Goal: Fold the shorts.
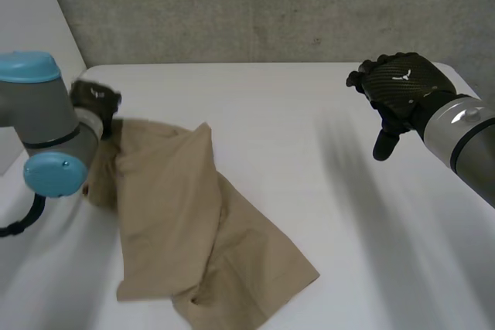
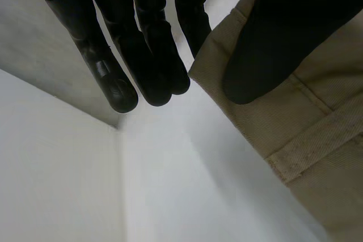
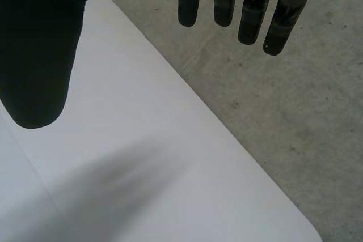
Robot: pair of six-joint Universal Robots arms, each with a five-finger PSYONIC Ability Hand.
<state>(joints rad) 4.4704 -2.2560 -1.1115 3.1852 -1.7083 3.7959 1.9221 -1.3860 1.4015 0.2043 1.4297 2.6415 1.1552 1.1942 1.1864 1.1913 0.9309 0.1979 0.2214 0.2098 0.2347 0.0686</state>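
A white table (image 1: 309,152) with a smooth, matte top carries the scene, its far edge meeting a rough grey concrete wall (image 1: 271,5) and a plain white panel (image 1: 31,13) closing off the left side; the right wrist view shows the table's rounded corner against the same speckled concrete. The shorts (image 1: 193,222) lie on the left half of the table. They are khaki twill, rumpled rather than flat, with one long ridge running from the far left toward the near edge and a loose fold doubled under at the near end. The far-left part of the cloth rises toward the left hand (image 1: 97,100), which sits at that corner just beyond the grey left arm (image 1: 39,121) with its light-blue caps. In the left wrist view the thumb (image 2: 266,43) lies over the edge of the fabric beside a stitched seam band, while the straight fingers (image 2: 147,55) stand on the other side of the cloth's edge, so this hand pinches a corner of the shorts between thumb and fingers. The right hand (image 1: 398,83) hangs above the right side of the table, well apart from the shorts. Its fingers (image 3: 249,9) are straight and spread away from its thumb (image 3: 39,55), holding nothing, with bare tabletop below the palm.
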